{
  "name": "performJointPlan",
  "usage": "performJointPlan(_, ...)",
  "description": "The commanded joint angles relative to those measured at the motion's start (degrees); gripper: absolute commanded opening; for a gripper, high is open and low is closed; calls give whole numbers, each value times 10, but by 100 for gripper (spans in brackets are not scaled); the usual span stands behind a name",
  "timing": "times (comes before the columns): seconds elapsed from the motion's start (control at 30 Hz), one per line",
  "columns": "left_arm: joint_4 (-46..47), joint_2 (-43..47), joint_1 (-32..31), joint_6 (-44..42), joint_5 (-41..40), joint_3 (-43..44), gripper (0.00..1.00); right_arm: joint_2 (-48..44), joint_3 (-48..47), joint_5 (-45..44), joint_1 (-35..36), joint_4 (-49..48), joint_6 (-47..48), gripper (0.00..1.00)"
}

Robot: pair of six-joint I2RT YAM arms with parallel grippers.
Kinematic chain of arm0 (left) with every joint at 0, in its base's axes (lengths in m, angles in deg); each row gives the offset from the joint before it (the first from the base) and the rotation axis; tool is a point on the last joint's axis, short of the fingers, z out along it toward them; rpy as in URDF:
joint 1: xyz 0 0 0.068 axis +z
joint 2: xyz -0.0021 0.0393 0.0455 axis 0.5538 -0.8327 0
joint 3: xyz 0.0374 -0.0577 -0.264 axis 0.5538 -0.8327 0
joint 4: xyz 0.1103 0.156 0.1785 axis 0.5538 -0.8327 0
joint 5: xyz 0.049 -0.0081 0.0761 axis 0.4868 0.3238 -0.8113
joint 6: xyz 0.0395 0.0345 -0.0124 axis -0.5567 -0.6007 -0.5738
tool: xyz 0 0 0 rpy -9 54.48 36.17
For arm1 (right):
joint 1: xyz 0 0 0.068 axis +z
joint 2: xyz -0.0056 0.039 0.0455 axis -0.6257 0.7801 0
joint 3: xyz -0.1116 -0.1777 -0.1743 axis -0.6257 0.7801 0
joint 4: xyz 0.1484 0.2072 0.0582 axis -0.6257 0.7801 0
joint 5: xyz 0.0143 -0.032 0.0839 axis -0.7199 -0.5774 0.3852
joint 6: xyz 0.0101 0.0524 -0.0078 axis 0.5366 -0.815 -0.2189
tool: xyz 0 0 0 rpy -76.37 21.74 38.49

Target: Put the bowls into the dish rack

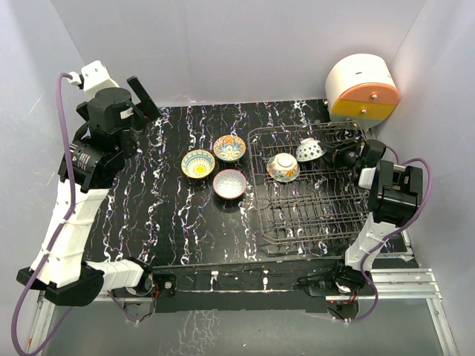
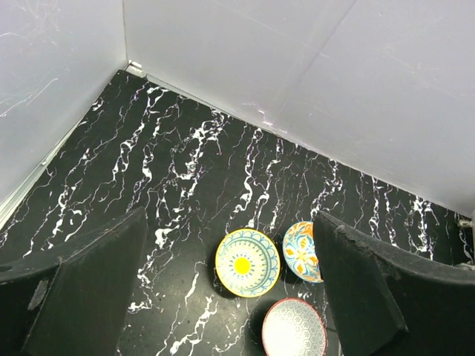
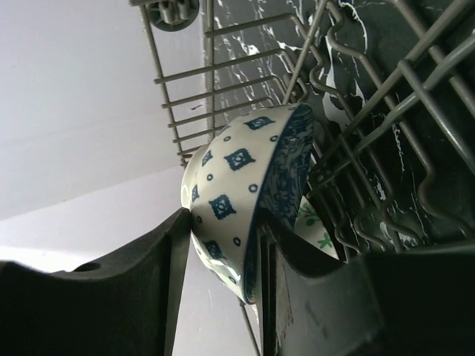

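The blue bowl (image 3: 237, 185) is glazed ceramic. Its pale outside is stamped with dark blue squares and rings, and dense blue scrollwork covers the inside. It stands on edge among the thin dark wire tines of the dish rack (image 1: 312, 215), at the rack's upper middle in the top view. The right gripper (image 3: 223, 231) straddles the bowl's wall, one matte black finger against the outside and the other inside the rim. Whether it clamps the bowl or merely flanks it cannot be told.

Just left of it in the rack, a second bowl (image 1: 283, 167) sits upside down, pale with orange and green painting. Three round bowls sit upright on the black, white-veined table (image 1: 163, 215), left of the rack: the yellow bowl (image 1: 197, 164), the orange floral bowl (image 1: 229, 147) and the pink-grey bowl (image 1: 230, 183).

The left gripper (image 2: 228, 222) hangs over the table's upper left, jaws spread wide and empty. A rounded white-and-orange appliance (image 1: 362, 90) stands behind the rack's upper right corner.
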Motion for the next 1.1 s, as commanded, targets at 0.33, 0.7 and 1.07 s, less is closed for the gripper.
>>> performJointPlan(0.33,7,47,-2,3,-9,-37,92,-72,-45,-133,-7,352,185,47)
performJointPlan(0.7,10,53,-2,2,-4,-39,92,-76,-102,-198,-10,484,241,74)
performJointPlan(1.07,4,58,-2,11,-7,-39,92,-93,-169,-272,-10,566,307,91)
